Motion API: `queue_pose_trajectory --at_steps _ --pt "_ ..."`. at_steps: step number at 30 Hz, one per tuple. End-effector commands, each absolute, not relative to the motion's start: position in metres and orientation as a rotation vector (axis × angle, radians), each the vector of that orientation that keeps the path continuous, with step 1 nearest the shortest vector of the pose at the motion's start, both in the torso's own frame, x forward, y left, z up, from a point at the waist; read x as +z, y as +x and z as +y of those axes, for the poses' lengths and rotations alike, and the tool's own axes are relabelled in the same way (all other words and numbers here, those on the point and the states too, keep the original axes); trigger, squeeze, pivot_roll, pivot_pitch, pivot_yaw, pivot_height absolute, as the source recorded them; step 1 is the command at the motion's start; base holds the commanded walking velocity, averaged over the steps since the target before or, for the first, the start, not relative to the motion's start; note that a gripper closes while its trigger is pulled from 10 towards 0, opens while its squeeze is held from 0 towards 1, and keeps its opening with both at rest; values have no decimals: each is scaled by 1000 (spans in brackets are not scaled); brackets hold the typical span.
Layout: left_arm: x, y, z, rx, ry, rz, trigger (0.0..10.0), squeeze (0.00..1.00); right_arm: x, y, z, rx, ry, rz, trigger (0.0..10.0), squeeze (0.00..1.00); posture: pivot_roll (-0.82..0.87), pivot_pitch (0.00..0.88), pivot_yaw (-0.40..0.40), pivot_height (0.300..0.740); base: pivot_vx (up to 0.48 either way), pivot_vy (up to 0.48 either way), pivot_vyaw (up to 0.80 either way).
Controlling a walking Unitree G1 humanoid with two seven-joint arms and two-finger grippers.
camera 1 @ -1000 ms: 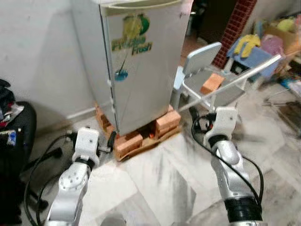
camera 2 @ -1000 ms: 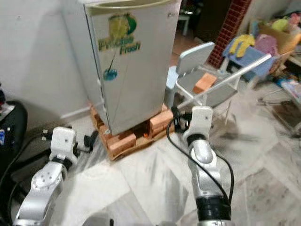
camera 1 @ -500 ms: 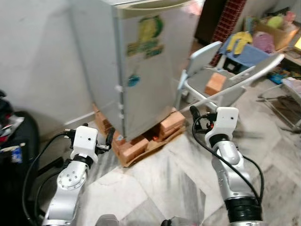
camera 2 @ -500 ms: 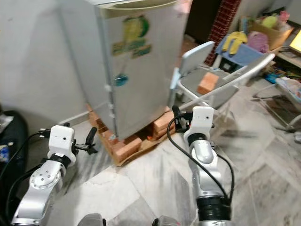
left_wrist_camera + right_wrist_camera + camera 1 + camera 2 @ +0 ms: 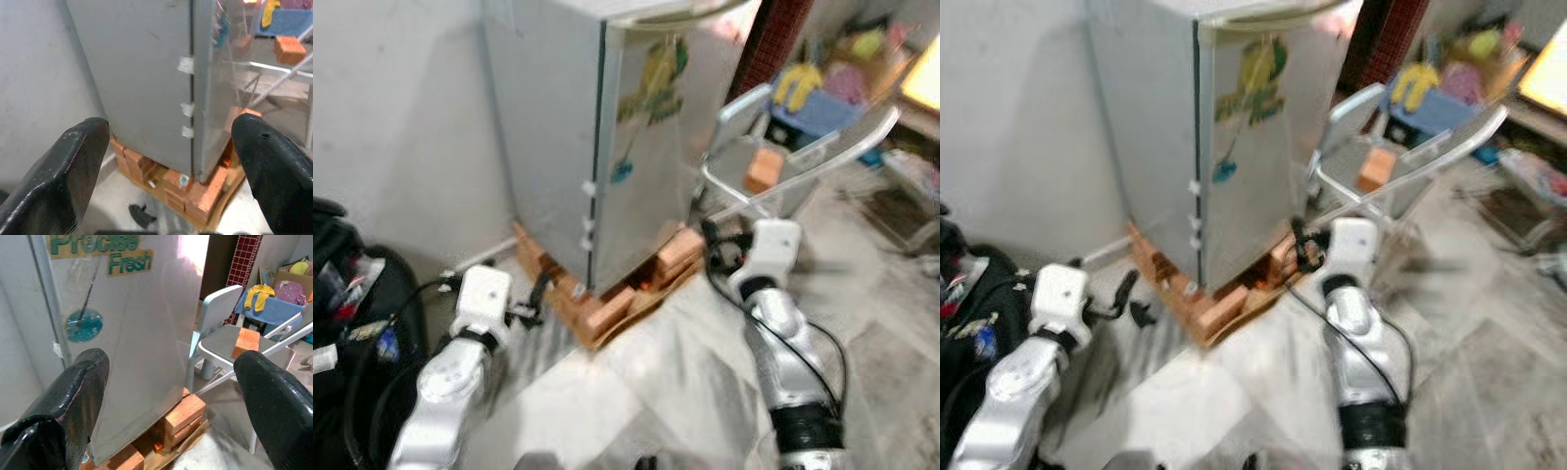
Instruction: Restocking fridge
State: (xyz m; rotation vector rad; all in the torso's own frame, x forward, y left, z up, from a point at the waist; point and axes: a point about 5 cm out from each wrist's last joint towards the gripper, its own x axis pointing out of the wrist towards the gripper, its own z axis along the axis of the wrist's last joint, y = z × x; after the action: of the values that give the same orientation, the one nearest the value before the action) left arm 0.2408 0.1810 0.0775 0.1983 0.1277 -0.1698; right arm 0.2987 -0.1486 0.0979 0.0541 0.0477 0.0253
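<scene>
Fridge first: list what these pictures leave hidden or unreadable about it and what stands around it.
- The tall grey metal fridge: its door is shut, so the inside is hidden; its top is cut off by the eye views' upper edge.
- The green and yellow door sticker: blurred in the eye views; the right wrist view cuts off its top.
- The black bag: cut by the left edge, contents too blurred.
- The clutter behind the pale folding chair: too small.

Pale marble floor (image 5: 705, 392) here. A fridge (image 5: 607, 147) sits on red bricks (image 5: 607, 311) laid on it, a light chair (image 5: 754, 147) stands just beside, and a black bag (image 5: 352, 323) slumps by the wall.
</scene>
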Motion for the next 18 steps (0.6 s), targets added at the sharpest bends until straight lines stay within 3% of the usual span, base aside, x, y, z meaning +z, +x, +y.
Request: queue_pose_trajectory --at_steps 1,13,18 --pt "82 243 171 -203 194 102 10000 0 103 301 -157 1 42 26 10000 0 143 0 -70 740 480 0 0" --pt "83 242 167 -201 156 86 10000 0 103 300 -158 -7 46 25 10000 0 143 0 -67 740 469 0 0" --pt "85 241 167 -189 181 65 10000 0 101 299 -158 -7 44 31 10000 0 144 0 -68 740 68 0 -230"
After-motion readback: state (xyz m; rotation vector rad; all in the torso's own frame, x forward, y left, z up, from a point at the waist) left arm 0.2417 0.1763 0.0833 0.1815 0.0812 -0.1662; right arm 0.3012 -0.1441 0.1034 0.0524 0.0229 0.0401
